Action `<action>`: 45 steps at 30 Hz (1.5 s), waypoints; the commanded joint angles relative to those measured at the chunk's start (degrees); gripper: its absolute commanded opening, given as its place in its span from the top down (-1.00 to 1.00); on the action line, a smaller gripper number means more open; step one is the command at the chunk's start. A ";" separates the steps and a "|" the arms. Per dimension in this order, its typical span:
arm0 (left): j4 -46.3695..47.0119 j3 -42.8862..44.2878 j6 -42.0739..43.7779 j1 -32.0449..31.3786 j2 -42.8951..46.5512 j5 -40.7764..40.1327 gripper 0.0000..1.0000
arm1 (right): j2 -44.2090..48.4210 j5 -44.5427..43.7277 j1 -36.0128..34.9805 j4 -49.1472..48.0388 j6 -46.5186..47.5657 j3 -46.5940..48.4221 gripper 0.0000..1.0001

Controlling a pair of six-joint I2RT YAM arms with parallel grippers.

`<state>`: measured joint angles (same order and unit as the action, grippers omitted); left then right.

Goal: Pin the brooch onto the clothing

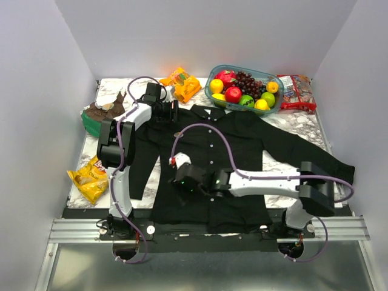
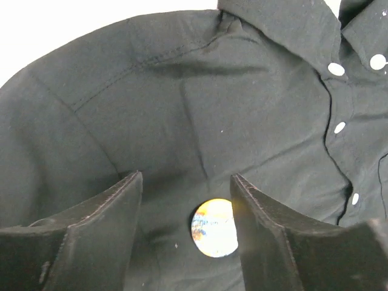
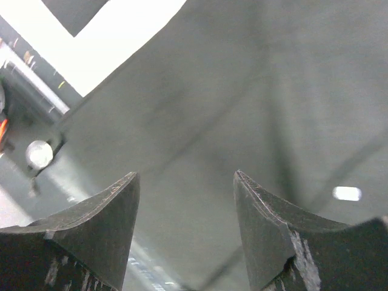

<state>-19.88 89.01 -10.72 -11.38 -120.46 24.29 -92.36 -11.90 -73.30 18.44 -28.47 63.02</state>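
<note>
Brooch [image 2: 215,227], a small round shiny disc, lies flat on the chest of the black shirt [image 2: 182,103], beside its row of white buttons [image 2: 339,127] and between the spread fingers of the left pincer [image 2: 185,179]. The right pincer [image 3: 185,176] is spread too, holding nothing, low over the shirt's lower front on the marble tabletop [image 1: 306,124].

Your overhead view is evenly lit and sharp. In your left wrist view the bench [image 2: 60,24] blows out white at 11 o'clock; the brooch [image 2: 215,227] glares. Your right wrist view is soft, blurred throughout.
</note>
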 commanded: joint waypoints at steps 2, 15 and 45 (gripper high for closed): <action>0.72 4.49 -1.14 -0.58 -2.75 3.74 -0.31 | -7.30 1.53 -4.04 -1.04 -7.65 6.23 -0.42; -0.51 5.56 0.44 -0.58 -7.41 2.69 -0.22 | -19.09 -5.14 -4.93 10.47 -14.07 14.49 -0.40; -2.27 7.05 -1.06 -0.05 -8.82 2.08 -0.23 | -23.66 3.54 -4.93 12.50 -13.90 14.67 0.99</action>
<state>-19.66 95.11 -11.27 -11.75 -126.89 26.96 -113.45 -13.39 -77.93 29.34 -43.42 77.17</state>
